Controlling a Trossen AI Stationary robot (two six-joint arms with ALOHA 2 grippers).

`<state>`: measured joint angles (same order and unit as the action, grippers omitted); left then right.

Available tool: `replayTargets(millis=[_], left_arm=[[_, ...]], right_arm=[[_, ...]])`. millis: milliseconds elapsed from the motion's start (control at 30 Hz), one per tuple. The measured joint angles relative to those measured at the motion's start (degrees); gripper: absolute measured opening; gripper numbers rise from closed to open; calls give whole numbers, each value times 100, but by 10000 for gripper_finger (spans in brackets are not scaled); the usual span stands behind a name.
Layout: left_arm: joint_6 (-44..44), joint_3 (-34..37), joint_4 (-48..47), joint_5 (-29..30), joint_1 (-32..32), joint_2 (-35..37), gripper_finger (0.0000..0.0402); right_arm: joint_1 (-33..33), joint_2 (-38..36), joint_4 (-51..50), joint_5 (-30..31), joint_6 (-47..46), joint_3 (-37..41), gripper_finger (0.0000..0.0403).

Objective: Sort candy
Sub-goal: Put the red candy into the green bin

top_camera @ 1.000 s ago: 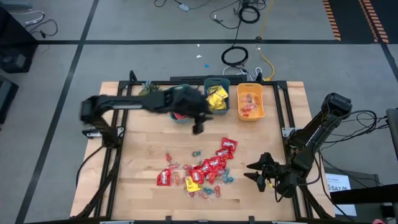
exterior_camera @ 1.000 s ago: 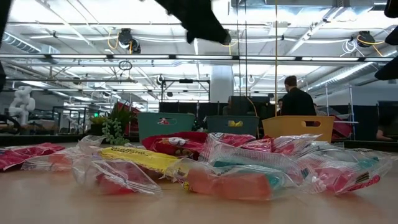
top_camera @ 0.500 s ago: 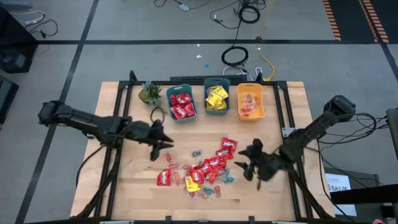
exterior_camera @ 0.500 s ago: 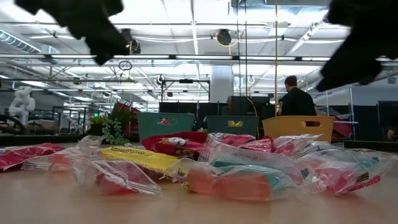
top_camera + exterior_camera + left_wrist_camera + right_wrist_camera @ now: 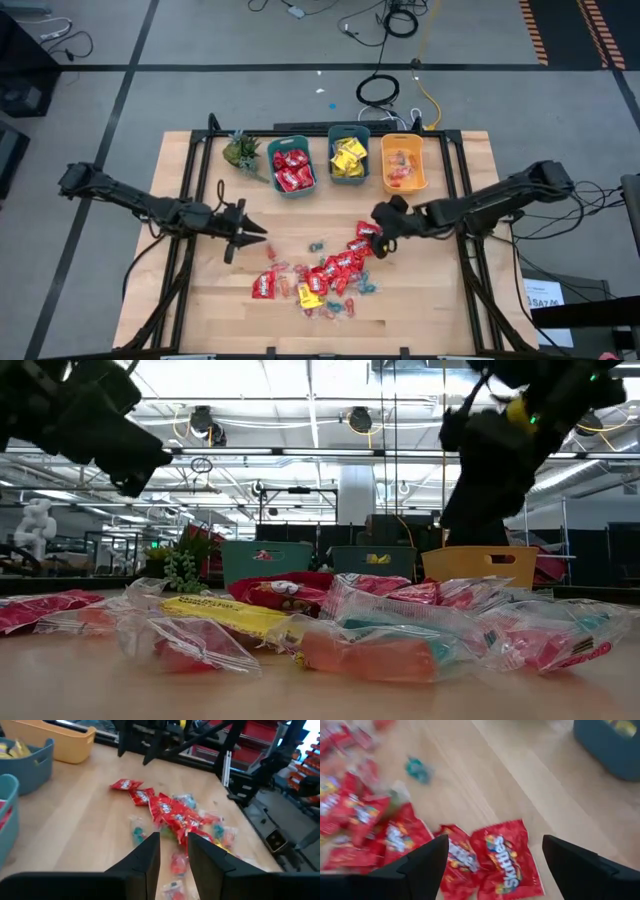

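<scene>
A heap of candy (image 5: pixel 325 272) is lying on the near half of the wooden bench (image 5: pixel 200 300): red packets, one yellow packet, and small clear, teal and pink wrapped pieces.

The right hand (image 5: pixel 381 240) is hanging just over the far right edge of the heap, its fingers (image 5: pixel 422 862) spread wide above two red packets (image 5: pixel 507 857) and grasping nothing.

The left hand (image 5: pixel 252 238) is hovering left of the heap, pointing toward it; its fingers (image 5: pixel 147 857) are sitting close together with a narrow gap and nothing between them.

Farther back, three bins are standing in a row: a teal bin (image 5: pixel 291 168) holding red packets, a blue bin (image 5: pixel 348 155) holding yellow packets, and an orange bin (image 5: pixel 403 163) holding small pieces. A small green plant (image 5: pixel 240 150) is sitting just left of the teal bin.
</scene>
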<state>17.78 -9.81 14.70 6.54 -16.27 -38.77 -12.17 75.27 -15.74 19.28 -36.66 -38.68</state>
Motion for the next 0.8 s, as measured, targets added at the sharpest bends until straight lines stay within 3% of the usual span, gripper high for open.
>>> replayTargets(millis=[233,500,633,800], left_arm=[[-227,428,-72,607,7,545,107],[-472,738,-201,606,7,828,107],[-614,801,-216,607,22,948,107],[-880,801,-373,610,180,1254,107]], right_arm=[[382,868,71,-458,40,0,314],[392,1715,55,-581,-128,-145,307],[392,2047,-9,-606,-84,-405,253],[407,2170,-298,-586,-1,-816,122]])
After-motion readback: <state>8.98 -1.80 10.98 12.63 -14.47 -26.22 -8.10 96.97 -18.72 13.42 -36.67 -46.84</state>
